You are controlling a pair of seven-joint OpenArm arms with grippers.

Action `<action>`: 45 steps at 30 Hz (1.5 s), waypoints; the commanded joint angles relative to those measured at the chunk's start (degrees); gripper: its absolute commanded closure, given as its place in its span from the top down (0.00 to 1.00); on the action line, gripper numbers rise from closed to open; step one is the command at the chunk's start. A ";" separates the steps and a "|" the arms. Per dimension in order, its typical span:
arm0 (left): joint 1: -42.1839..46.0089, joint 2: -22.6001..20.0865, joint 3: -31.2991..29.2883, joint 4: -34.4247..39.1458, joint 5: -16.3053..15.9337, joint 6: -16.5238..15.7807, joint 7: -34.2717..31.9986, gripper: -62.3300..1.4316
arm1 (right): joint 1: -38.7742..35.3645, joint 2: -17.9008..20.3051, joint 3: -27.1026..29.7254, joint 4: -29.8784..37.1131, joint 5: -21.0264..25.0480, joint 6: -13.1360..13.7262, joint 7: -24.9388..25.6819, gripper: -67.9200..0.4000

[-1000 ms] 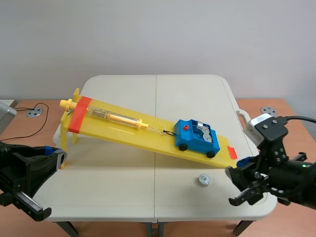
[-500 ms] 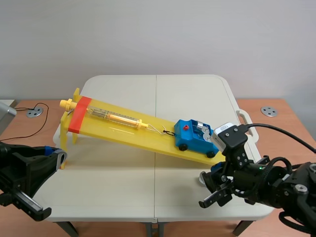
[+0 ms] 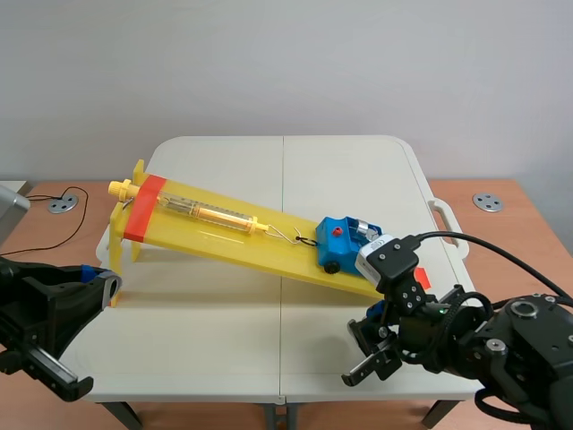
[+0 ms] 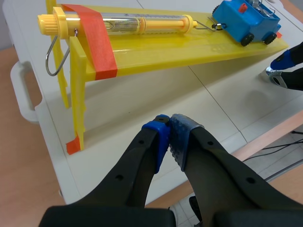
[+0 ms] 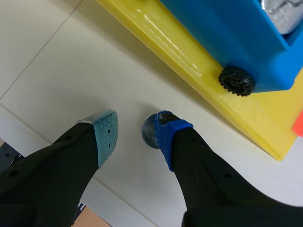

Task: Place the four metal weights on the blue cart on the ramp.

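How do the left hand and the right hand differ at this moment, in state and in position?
The left hand is shut on nothing; the right hand is open. The left hand is near the raised end of the ramp; the right hand is by its low end, near the blue cart. A metal weight lies right beside the right hand's blue pad; nothing lies by the left hand. Both hold nothing.

Table (image 3: 224,305) w/ yellow ramp (image 3: 208,238) & 1 metal weight (image 5: 150,134)
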 commanded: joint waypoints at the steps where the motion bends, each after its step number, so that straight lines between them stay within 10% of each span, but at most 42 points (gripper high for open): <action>1: -1.07 0.46 -0.68 3.89 -4.44 -2.47 -5.07 0.07 | 4.81 0.13 0.17 2.47 1.75 -1.73 7.91 0.31; 45: -1.09 0.59 -0.68 3.89 -4.44 -2.47 -5.07 0.07 | 4.33 0.17 -0.39 -1.29 1.51 -8.92 6.82 0.28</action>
